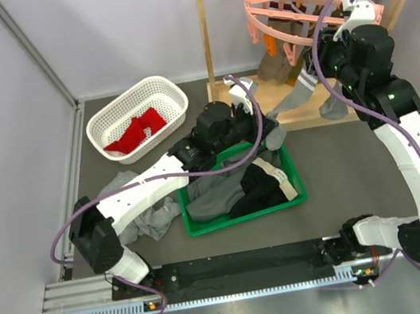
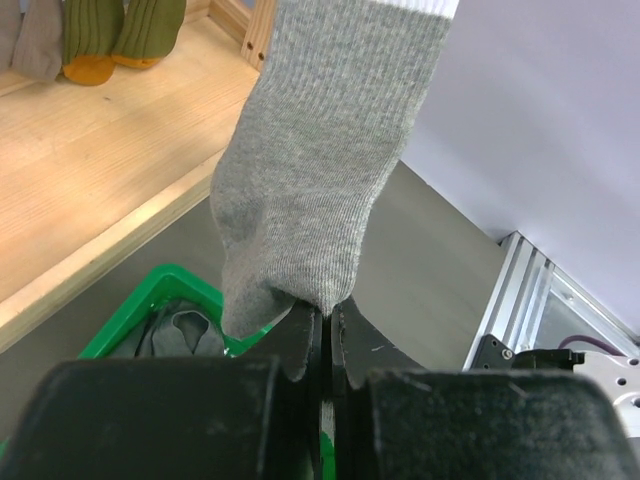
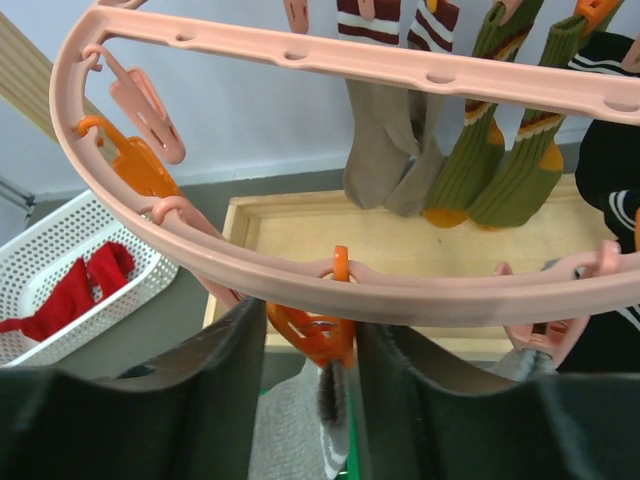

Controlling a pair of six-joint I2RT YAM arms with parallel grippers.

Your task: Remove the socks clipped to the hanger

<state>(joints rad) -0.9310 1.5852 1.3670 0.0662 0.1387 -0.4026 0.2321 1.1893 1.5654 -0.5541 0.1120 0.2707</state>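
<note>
Left pincer (image 2: 322,326) clamps the toe of the grey sock (image 2: 330,150); right pincer (image 3: 310,332) seems to squeeze an orange clip (image 3: 303,338) on the hanger (image 3: 350,292).

A white lattice basket (image 1: 110,113) sits at the upper left of the top view on the dark table (image 1: 342,175). A light wooden rack (image 1: 204,29) stands at the upper right. At centre, a green tray (image 1: 244,216) holds large grey and black garments (image 1: 220,191) with a cream band. A crumpled grey cloth (image 1: 152,219) lies just left of the tray.
</note>
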